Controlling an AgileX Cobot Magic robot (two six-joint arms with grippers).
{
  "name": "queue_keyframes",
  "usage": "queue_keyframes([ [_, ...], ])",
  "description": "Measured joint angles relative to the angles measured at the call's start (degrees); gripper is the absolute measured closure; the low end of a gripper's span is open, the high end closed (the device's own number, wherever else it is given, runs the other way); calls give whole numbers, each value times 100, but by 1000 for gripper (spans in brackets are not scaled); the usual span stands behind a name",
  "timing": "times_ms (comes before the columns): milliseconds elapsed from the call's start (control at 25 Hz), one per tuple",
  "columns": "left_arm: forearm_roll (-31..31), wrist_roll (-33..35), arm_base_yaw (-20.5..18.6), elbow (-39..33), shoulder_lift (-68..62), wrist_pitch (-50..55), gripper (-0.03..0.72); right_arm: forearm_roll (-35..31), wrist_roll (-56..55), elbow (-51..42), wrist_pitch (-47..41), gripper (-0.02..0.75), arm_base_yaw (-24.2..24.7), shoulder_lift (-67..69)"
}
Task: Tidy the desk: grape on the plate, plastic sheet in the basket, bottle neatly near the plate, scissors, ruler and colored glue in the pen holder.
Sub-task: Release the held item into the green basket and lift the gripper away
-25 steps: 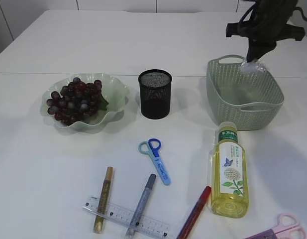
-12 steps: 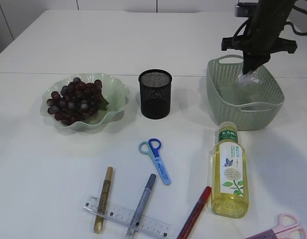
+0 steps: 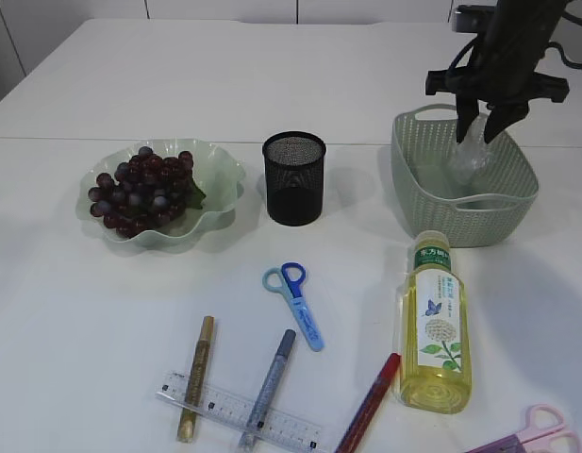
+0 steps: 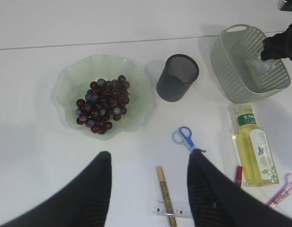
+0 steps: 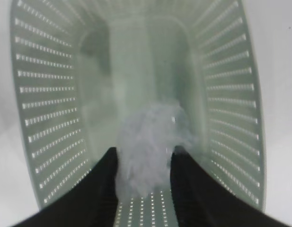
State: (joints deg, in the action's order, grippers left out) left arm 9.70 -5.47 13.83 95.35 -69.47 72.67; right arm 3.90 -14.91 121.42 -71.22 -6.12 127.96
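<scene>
My right gripper (image 3: 477, 125) hangs over the green basket (image 3: 465, 206) with its jaws apart. The crumpled clear plastic sheet (image 3: 470, 153) lies loose between and below the fingertips, inside the basket; the right wrist view shows the gripper (image 5: 143, 153), sheet (image 5: 150, 135) and basket (image 5: 46, 94). My left gripper (image 4: 148, 158) is open and empty, high above the table. Grapes (image 3: 144, 189) lie on the green plate (image 3: 223, 175). The black mesh pen holder (image 3: 293, 179) is empty. The bottle (image 3: 437, 326) lies on its side. Blue scissors (image 3: 295, 302), ruler (image 3: 239, 411), and gold (image 3: 196, 377) and silver (image 3: 270, 387) glue pens lie at the front.
A red pen (image 3: 369, 404) lies beside the bottle's base. Pink scissors (image 3: 540, 432) lie at the front right corner. The left wrist view also shows the grapes (image 4: 102, 105), pen holder (image 4: 176, 78), basket (image 4: 231, 71) and bottle (image 4: 253, 151).
My right gripper came down towards the basket with the plastic sheet and then opened its jaws. The sheet now sits lower in the basket. Nothing else moved.
</scene>
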Motion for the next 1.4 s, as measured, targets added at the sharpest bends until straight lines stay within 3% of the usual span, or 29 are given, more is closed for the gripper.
queue_keyframes([
  [120, 0, 0, 0, 0, 0, 0, 309, -15, 0, 0, 0, 325, 0, 0],
  [280, 0, 0, 0, 0, 0, 0, 309, -38, 0, 0, 0, 279, 0, 0],
  [960, -93, 0, 0, 0, 0, 0, 309, -432, 185, -12, 0, 274, 0, 3],
  [1400, -103, 0, 0, 0, 0, 0, 309, -731, 349, -559, 0, 274, 13, -776],
])
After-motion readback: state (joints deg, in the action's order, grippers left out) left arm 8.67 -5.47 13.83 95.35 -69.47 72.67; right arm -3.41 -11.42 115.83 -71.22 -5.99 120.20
